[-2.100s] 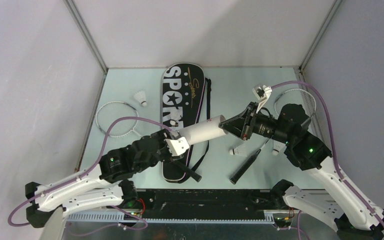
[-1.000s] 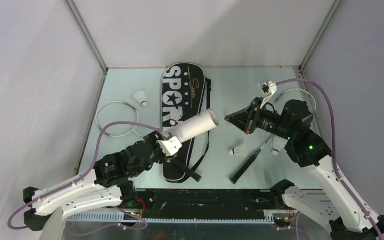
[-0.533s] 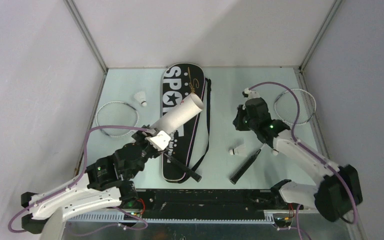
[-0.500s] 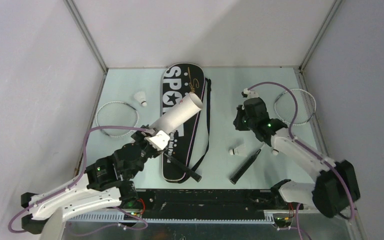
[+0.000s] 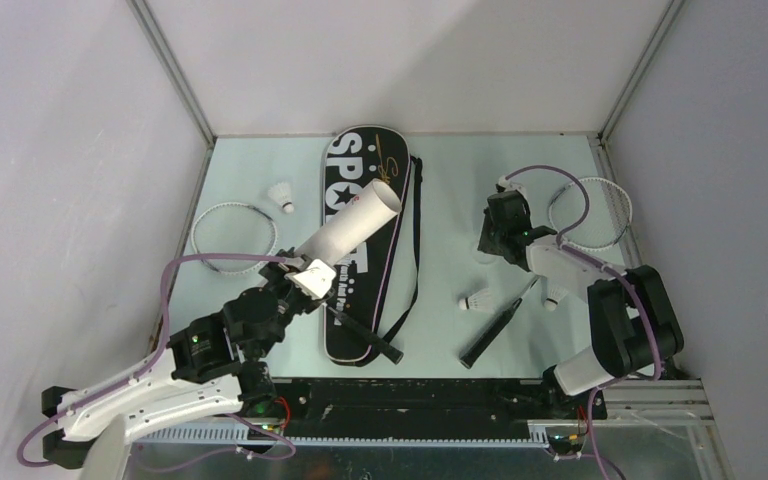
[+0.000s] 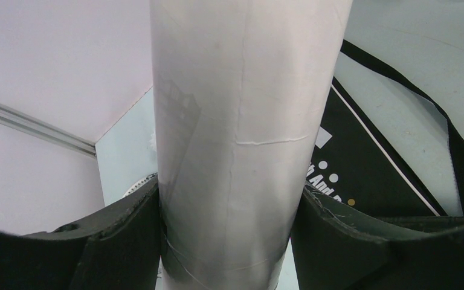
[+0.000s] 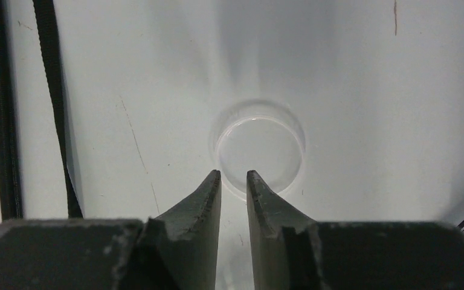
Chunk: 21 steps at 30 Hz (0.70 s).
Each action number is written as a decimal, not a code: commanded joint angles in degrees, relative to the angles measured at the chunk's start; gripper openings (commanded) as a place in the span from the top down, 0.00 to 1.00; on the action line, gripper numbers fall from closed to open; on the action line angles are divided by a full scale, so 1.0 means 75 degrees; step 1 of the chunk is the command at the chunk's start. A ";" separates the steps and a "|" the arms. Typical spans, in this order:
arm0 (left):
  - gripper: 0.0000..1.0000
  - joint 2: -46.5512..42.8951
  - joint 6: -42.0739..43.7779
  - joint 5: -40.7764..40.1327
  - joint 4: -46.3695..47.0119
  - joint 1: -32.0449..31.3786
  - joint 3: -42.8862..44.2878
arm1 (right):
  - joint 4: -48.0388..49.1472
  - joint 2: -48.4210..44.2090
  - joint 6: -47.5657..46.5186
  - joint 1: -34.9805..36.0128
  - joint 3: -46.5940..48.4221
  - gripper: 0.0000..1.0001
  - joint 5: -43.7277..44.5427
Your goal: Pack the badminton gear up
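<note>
Risk: clear cap (image 7: 260, 142) skids; right fingers (image 7: 208, 199), barely parted, empty, over its 6 o'clock rim; left fingers (image 6: 127, 223) clamp tube (image 6: 241, 90).

The table (image 5: 450, 200) is recorded as pale mint green, marked with a few faint dark scratches. The bag (image 5: 360, 160) is noted as black, lettered in bold white, with a gold script line, small white dots and thin pale piping along its edge. The tube (image 5: 355, 222) is recorded as plain white, shaded grey in the left wrist view. Three shuttlecocks (image 5: 282, 193) (image 5: 477, 300) (image 5: 556, 297) are noted as white. The left racket (image 5: 194, 236) and right racket (image 5: 630, 215) are recorded as silver-white in the frame and black in the handle. A round lid (image 7: 258, 148) is seen to be clear and colourless. The cables (image 5: 175, 285) are noted as purple.
</note>
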 commanded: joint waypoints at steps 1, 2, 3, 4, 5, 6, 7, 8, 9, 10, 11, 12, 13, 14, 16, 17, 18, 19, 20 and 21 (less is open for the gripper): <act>0.57 -0.0089 0.0071 -0.0179 0.0492 0.0014 -0.0045 | -0.0075 -0.0350 0.0320 -0.0028 0.0032 0.72 0.0164; 0.57 -0.0088 0.0071 -0.0176 0.0501 0.0017 -0.0043 | -0.0277 -0.0447 0.0386 -0.0045 0.0032 0.68 0.0118; 0.57 -0.0075 0.0072 -0.0163 0.0503 0.0019 -0.0042 | -0.0387 -0.0642 0.0426 -0.0054 0.0027 0.66 0.0073; 0.57 -0.0064 0.0066 -0.0156 0.0495 0.0014 -0.0036 | -0.0631 -0.0734 0.0515 -0.0081 0.0030 0.62 -0.0077; 0.57 -0.0052 0.0070 -0.0137 0.0480 0.0019 -0.0031 | -0.0757 -0.0902 0.0573 -0.0096 0.0032 0.61 -0.0165; 0.56 -0.0040 0.0069 -0.0126 0.0474 0.0014 -0.0030 | -0.1031 -0.0980 0.0683 -0.0130 0.0032 0.59 -0.0371; 0.56 -0.0031 0.0064 -0.0094 0.0469 0.0018 -0.0042 | -0.1174 -0.1124 0.0721 -0.0149 0.0027 0.58 -0.0482; 0.56 -0.0036 0.0064 -0.0081 0.0468 0.0020 -0.0041 | -0.1408 -0.1191 0.0802 -0.0175 0.0012 0.58 -0.0688; 0.56 -0.0039 0.0068 -0.0051 0.0472 0.0020 -0.0050 | -0.1515 -0.1335 0.0861 -0.0208 -0.0040 0.57 -0.0883; 0.56 -0.0039 0.0068 -0.0017 0.0466 0.0020 -0.0057 | -0.1686 -0.1420 0.0892 -0.0224 -0.0080 0.57 -0.0990; 0.56 -0.0046 0.0052 -0.0002 0.0465 0.0014 -0.0069 | -0.1760 -0.1595 0.0942 -0.0279 -0.0189 0.57 -0.1245; 0.55 -0.0043 0.0058 0.0033 0.0467 0.0019 -0.0067 | -0.1879 -0.1696 0.0968 -0.0312 -0.0254 0.57 -0.1370; 0.55 -0.0035 0.0053 0.0053 0.0465 0.0011 -0.0074 | -0.1921 -0.1936 0.1046 -0.0395 -0.0443 0.57 -0.1584; 0.55 -0.0026 0.0056 0.0088 0.0461 0.0018 -0.0075 | -0.1975 -0.2054 0.1084 -0.0440 -0.0563 0.57 -0.1686; 0.55 -0.0009 0.0049 0.0139 0.0446 0.0017 -0.0068 | -0.1964 -0.2619 0.1219 -0.0600 -0.1071 0.57 -0.2011; 0.55 0.0009 0.0055 0.0158 0.0449 0.0019 -0.0065 | -0.1945 -0.2753 0.1287 -0.0672 -0.1205 0.56 -0.2204; 0.55 0.0025 0.0062 0.0188 0.0451 0.0017 -0.0065 | -0.1902 -0.2997 0.1322 -0.0701 -0.1454 0.56 -0.2283; 0.55 0.0033 0.0055 0.0200 0.0440 0.0018 -0.0065 | -0.1873 -0.3101 0.1374 -0.0750 -0.1566 0.56 -0.2404; 0.54 0.0049 0.0059 0.0245 0.0435 0.0014 -0.0071 | -0.1796 -0.3254 0.1389 -0.0770 -0.1779 0.56 -0.2441; 0.54 0.0057 0.0065 0.0264 0.0432 0.0017 -0.0075 | -0.1750 -0.3299 0.1406 -0.0788 -0.1875 0.56 -0.2496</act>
